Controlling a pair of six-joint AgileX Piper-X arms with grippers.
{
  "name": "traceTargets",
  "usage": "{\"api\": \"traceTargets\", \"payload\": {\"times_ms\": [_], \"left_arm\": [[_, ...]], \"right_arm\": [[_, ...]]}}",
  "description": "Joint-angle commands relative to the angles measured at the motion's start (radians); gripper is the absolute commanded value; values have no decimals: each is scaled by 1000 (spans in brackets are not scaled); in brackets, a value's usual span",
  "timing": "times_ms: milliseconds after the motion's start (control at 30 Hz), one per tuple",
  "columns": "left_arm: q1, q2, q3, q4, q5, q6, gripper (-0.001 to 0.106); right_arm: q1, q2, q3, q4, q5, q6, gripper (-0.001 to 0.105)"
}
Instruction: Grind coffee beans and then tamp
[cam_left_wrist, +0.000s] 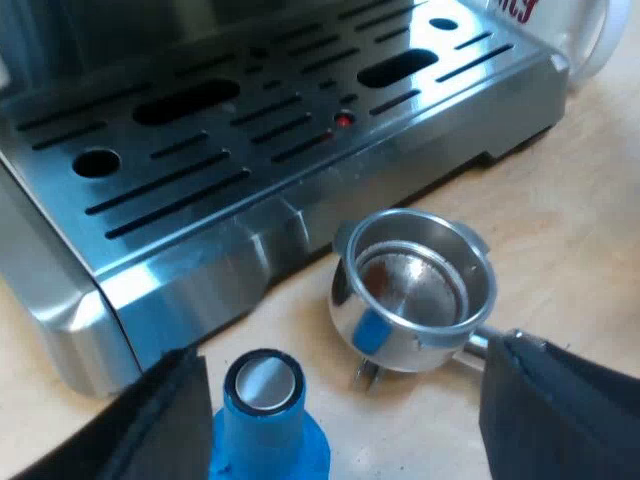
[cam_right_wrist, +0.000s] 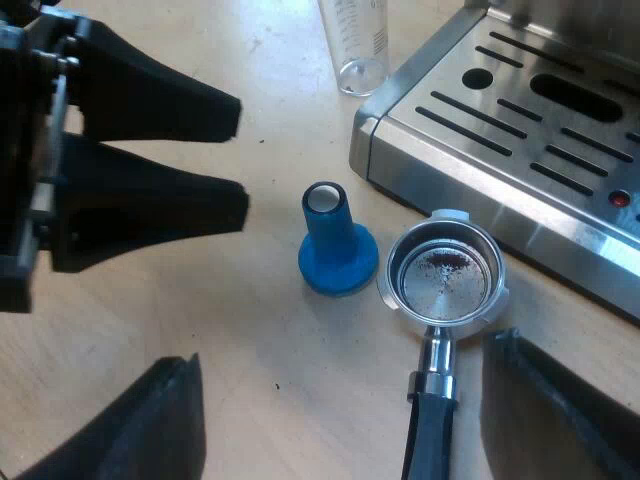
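Blue tamper (cam_right_wrist: 338, 245) is standing upright just beside the metal holder (cam_right_wrist: 445, 282), near the espresso machine (cam_right_wrist: 520, 130); my left gripper (cam_left_wrist: 345, 348) and right gripper (cam_right_wrist: 340, 352) are hovering released, grasping nothing.

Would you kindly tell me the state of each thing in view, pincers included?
Holder, loose on the table, basket up, only traces of grounds inside.
Tamper, standing upright, not gripped.
Glass, upright, looks empty.
Left pincer, open, holding nothing.
Right pincer, open, holding nothing.
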Motion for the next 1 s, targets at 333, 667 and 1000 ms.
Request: {"api": "traceTargets", "payload": {"times_ms": [333, 667, 1000], "left_arm": [[-3, 245, 0, -185, -31, 55, 59], [-3, 429, 0, -329, -31, 55, 59], [-3, 575, 0, -420, -25, 52, 59]], "right_arm": [[3, -4, -11, -9, 8, -17, 60], [3, -4, -11, -7, 8, -17, 60], [3, -4, -11, -7, 8, -17, 60]]}}
